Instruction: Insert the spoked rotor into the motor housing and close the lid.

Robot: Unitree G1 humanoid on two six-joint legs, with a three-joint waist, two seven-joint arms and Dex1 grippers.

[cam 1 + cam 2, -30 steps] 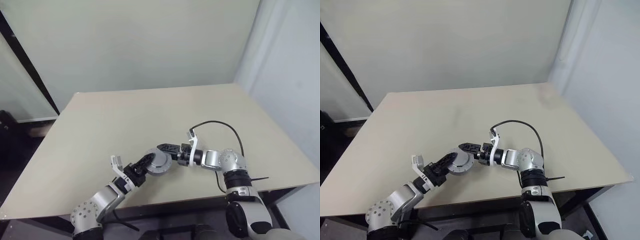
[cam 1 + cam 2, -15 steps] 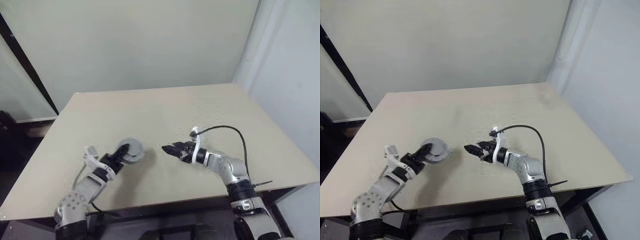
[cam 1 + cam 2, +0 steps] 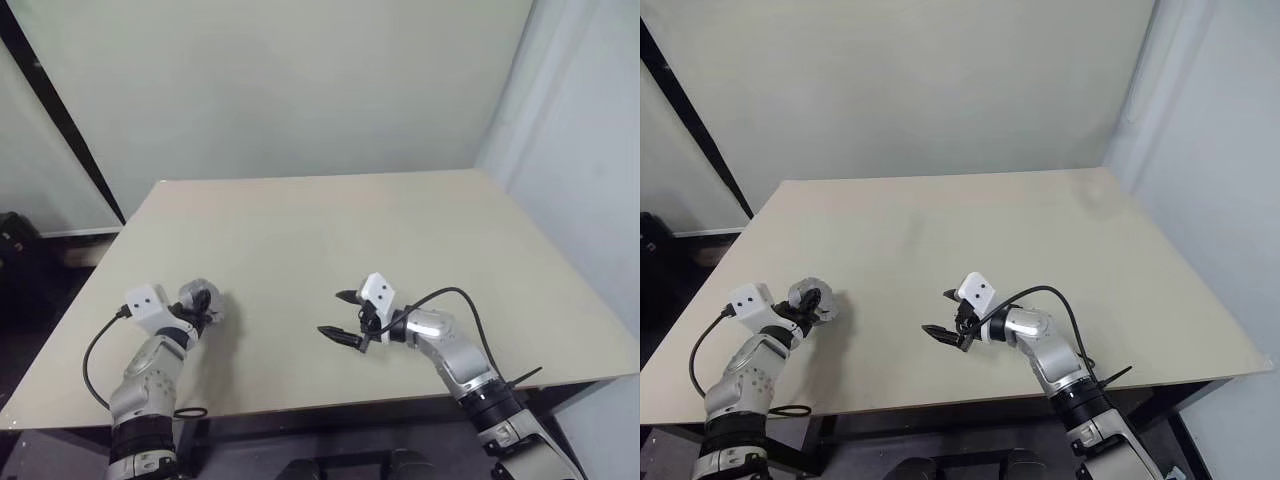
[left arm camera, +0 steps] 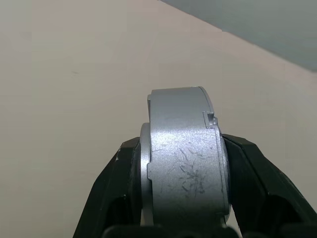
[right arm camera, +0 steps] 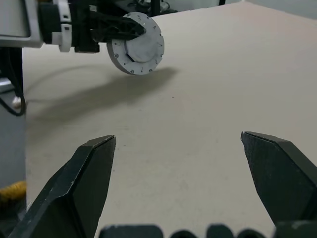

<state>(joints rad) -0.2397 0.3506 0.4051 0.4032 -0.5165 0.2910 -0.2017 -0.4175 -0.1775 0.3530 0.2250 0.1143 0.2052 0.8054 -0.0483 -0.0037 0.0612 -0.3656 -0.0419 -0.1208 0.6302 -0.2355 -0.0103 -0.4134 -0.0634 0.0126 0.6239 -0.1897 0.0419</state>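
A: Where is the motor housing (image 5: pixel 135 43) sitting?
B: The left gripper (image 4: pixel 178 163) is pinching it edge-on between its jaws, above the tabletop (image 3: pixel 330 230).
A: And the right gripper (image 3: pixel 340 315)?
B: It is hanging well apart from the housing, its jaws spreading wide, empty.

left tool (image 4: pixel 181 198) fingers' bases cut off by frame edge, clamped grey disc assembly (image 4: pixel 183 163) partly hidden
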